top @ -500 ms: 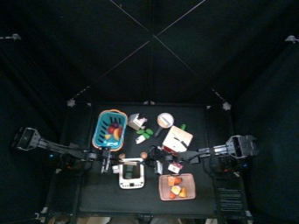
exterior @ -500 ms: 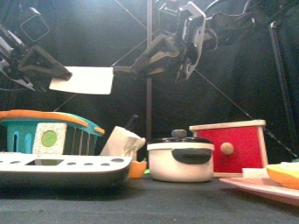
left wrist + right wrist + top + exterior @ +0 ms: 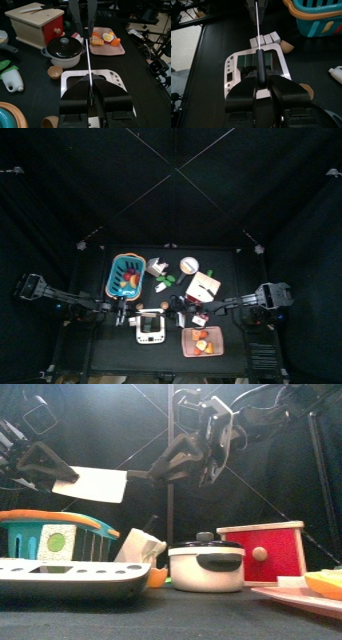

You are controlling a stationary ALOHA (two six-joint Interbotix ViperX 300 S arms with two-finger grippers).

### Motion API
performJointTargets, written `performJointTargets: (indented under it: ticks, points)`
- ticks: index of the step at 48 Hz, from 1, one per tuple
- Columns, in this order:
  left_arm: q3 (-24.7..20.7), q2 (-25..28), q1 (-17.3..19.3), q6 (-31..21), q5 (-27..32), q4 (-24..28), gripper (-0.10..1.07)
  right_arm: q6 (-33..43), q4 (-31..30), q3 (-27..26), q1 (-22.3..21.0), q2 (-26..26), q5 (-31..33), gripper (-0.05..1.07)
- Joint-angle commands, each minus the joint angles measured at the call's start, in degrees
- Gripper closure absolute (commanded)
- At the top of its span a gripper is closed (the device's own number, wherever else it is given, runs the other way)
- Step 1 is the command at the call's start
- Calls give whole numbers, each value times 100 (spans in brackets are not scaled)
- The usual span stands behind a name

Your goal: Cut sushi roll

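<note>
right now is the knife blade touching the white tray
Apart. The front view shows the knife blade held up in the air, with a plain open gap between it and the white tray lying on the table below.

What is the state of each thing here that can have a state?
left gripper: jaws shut on the white knife, held in the air.
right gripper: jaws shut on a thin black-handled tool.
pot: upright, lid on.
red box: door shut.
basket: upright.
plate: carries food pieces.
</note>
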Motion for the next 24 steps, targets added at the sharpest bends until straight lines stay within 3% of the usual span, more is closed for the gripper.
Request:
performJointTargets:
  ticks: [1, 10, 24]
  points:
    - [-88, 246, 44, 9, 0, 35, 53, 0, 18, -193, 9, -53, -18, 52]
    - [-176, 677, 53, 35, -35, 123, 53, 0, 26, -211, 9, -35, 70, 52]
    - [-185, 738, 44, 62, -35, 132, 53, 0, 62, -211, 44, 0, 79, 52]
